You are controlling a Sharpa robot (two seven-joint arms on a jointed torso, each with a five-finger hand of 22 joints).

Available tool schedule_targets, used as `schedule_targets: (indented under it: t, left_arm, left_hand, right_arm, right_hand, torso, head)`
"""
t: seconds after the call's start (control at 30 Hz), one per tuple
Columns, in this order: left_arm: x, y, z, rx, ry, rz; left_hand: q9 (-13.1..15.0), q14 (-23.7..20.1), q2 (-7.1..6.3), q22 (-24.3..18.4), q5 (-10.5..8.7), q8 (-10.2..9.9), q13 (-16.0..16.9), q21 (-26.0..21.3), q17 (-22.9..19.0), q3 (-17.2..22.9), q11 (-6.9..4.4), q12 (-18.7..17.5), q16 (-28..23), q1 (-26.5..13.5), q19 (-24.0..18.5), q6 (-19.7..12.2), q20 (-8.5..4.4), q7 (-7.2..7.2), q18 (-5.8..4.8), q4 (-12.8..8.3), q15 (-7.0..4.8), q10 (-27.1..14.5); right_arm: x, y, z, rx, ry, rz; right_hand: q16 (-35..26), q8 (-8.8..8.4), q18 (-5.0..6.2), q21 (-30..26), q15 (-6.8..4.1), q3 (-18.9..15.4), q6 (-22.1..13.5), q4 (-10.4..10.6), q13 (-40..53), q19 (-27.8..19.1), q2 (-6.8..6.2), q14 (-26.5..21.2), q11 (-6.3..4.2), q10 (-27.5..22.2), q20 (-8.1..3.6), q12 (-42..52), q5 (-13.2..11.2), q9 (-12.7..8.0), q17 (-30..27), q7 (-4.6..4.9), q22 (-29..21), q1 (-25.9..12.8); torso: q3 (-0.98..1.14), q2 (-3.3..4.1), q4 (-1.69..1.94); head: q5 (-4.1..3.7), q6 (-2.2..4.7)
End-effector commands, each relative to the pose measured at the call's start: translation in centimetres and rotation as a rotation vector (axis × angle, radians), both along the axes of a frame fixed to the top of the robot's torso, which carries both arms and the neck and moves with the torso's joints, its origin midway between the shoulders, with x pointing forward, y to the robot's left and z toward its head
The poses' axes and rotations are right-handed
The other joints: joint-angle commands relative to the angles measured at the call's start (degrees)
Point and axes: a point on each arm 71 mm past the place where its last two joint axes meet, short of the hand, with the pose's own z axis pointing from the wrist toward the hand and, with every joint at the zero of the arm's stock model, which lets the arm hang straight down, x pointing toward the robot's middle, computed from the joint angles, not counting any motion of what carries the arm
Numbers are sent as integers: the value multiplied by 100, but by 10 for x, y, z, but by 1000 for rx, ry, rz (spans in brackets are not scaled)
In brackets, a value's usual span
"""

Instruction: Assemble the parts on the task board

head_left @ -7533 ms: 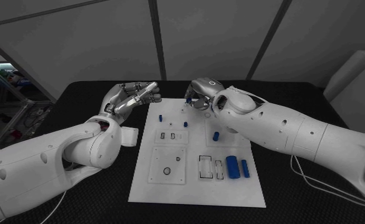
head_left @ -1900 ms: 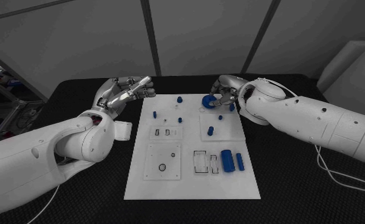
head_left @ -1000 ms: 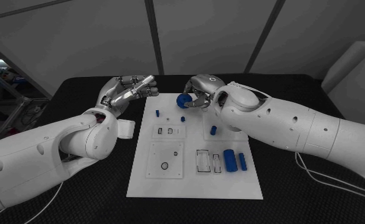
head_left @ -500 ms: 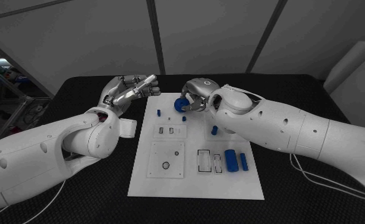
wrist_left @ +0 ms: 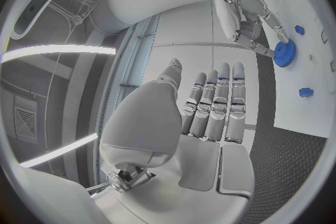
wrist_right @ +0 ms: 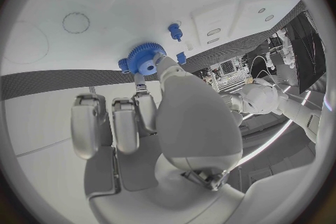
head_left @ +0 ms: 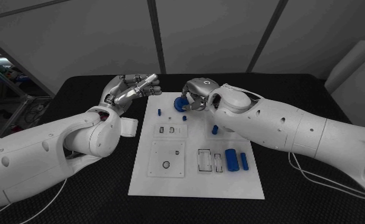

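Our right hand (head_left: 196, 96) pinches a blue gear (head_left: 181, 104) over the far end of the task board (head_left: 199, 182); our left hand (head_left: 129, 90) waits empty, fingers loosely extended. We judge the work early: loose cylinders (head_left: 237, 159) lie unplaced.

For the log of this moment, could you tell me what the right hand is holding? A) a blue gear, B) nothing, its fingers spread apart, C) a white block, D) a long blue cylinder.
A: the right hand pinches a blue gear with a toothed rim above the far end of the task board.
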Motion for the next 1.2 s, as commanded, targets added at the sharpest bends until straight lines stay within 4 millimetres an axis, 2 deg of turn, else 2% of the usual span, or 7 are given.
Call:
schedule_targets:
  t: [0.03,0.2,0.47,0.57,0.7,0.83,1.2]
  left_arm:
    - [0,-1,2,-1,-11,-13]
    - [0,-1,2,-1,-10,-14]
    - [0,-1,1,0,-5,-14]
    - [0,-1,1,1,-3,-14]
    - [0,-1,1,2,1,-15]
    - [0,-1,1,3,3,-16]
    - [0,-1,0,4,6,-16]
  left_hand:
    - [-7,-4,40,-8,-33,-22,-8,-20,-10,10,12,-37,-21,5,47,-18,7,33,-56,-38,22,-10]
    - [-7,-4,40,-8,-33,-23,-8,-20,-10,10,12,-38,-23,5,47,-18,7,33,-56,-39,23,-10]
    - [-7,-8,43,-12,-33,-34,-7,-24,-13,9,15,-49,-37,6,46,-21,9,37,-57,-49,26,-15]
    - [-7,-9,45,-14,-33,-39,-8,-25,-13,10,18,-54,-42,10,45,-23,9,40,-57,-54,27,-19]
    - [-8,-7,49,-17,-33,-51,-9,-27,-14,11,23,-65,-51,10,46,-31,10,50,-57,-61,29,-30]
    - [-9,-4,51,-19,-33,-61,-10,-28,-15,10,29,-74,-57,9,47,-40,12,57,-57,-67,32,-42]
    - [-7,4,66,-24,-32,-73,-8,-30,-15,21,31,-82,-70,32,50,-42,13,55,-57,-92,33,-49]
  right_arm:
    - [0,1,0,-9,-3,10]
    - [1,2,0,-5,-5,7]
    - [1,3,-1,-13,14,14]
    - [1,3,-2,-17,27,17]
    - [1,2,-4,-22,46,20]
    - [1,2,-5,-29,63,20]
    - [3,-4,-8,-41,88,-1]
  right_hand:
    - [28,-144,-106,25,57,-59,-202,1,-27,7,-49,491,36,-54,61,-67,-211,-55,1041,43,577,-89]
    - [32,-326,-102,21,95,-105,-481,92,-116,-3,-137,492,74,-126,108,-145,-348,-62,1051,76,569,-193]
    - [45,-348,-101,20,113,-136,-469,318,-109,-5,-185,499,89,-123,133,-134,-277,-31,1081,87,569,-347]
    - [49,-292,-101,21,107,-127,-334,419,-70,-4,-123,501,78,-93,131,-97,-131,-8,1090,71,572,-453]
    - [58,-237,-103,25,87,-121,-126,511,19,4,114,505,51,-31,114,-14,239,10,1108,40,584,-879]
    - [63,-227,-104,27,72,-119,-20,507,74,7,236,508,35,6,101,35,286,11,1121,17,591,-1114]
    - [67,-283,-104,27,65,-126,-36,488,78,7,243,510,31,4,92,39,272,-13,1130,15,592,-1218]
  torso:
    - [0,-3,3]
    - [-2,-1,1]
    - [-1,0,1]
    - [0,-2,-3]
    - [0,-1,0]
    - [1,-2,0]
    - [2,-1,-2]
  head:
    - [1,3]
    - [-1,12]
    - [3,4]
    - [2,4]
    - [-2,-1]
    - [-1,-10]
    - [-11,-25]
